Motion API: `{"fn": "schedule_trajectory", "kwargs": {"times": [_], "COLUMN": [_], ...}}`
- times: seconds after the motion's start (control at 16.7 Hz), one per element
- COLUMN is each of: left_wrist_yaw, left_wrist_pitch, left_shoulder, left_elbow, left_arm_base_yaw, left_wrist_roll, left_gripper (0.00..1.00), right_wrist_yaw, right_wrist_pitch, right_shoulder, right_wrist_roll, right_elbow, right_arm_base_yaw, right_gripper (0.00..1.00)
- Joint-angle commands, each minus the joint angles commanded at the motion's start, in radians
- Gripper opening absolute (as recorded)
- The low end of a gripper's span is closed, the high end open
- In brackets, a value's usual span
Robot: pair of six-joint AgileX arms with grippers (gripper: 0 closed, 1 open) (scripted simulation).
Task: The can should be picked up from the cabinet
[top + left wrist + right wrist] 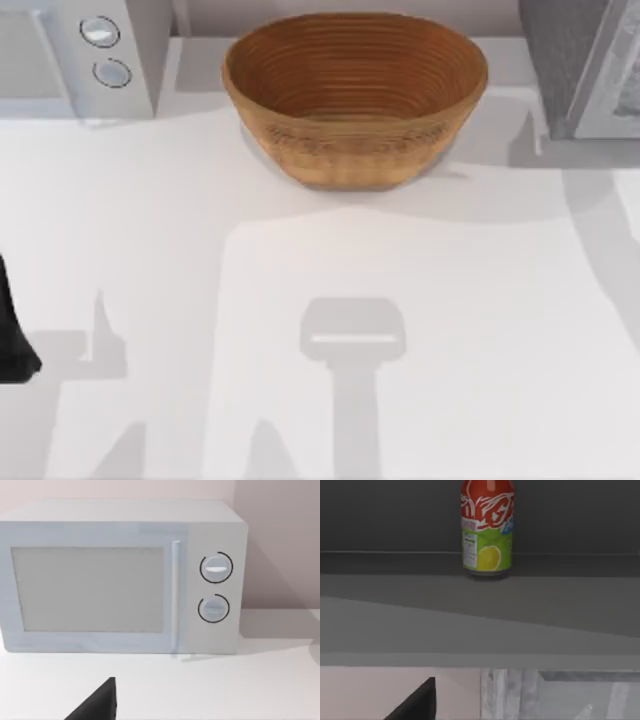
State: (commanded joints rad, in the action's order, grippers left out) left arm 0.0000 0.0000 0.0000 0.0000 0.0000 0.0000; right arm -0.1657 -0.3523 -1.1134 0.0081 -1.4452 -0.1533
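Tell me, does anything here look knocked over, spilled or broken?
Nothing stands out. The can stands upright on the cabinet shelf, the basket sits level at the back of the table, and the microwave has its door shut. No spills or damage show.

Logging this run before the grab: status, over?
Left gripper parked at table's left edge. Can upright on cabinet shelf, untouched. Nothing blocking it.
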Motion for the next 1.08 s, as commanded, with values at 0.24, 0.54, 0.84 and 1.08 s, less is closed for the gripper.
{"fn": "schedule_trajectory", "kwargs": {"times": [0.24, 0.54, 0.84, 1.08], "left_wrist_yaw": [0.0, 0.0, 0.0, 0.0], "left_wrist_pitch": [0.0, 0.0, 0.0, 0.0], "left_shoulder": [0.0, 0.0, 0.0, 0.0], "left_elbow": [0.0, 0.0, 0.0, 0.0], "left_arm_base_yaw": [0.0, 0.0, 0.0, 0.0], "left_wrist_roll": [0.0, 0.0, 0.0, 0.0], "left_gripper": [1.0, 1.0, 1.0, 1.0], "right_wrist_yaw": [-0.024, -0.031, -0.028, -0.024], "right_wrist_pitch": [-0.051, -0.065, -0.05, 0.035], "right_shoulder": [-0.165, -0.214, -0.228, -0.357], "right_wrist_roll": [0.005, 0.008, 0.007, 0.005], "right_elbow": [-0.23, -0.297, -0.303, -0.343], "right_arm_base_yaw": [-0.024, -0.031, -0.028, -0.022], "right_gripper": [1.0, 1.0, 1.0, 1.0]}}
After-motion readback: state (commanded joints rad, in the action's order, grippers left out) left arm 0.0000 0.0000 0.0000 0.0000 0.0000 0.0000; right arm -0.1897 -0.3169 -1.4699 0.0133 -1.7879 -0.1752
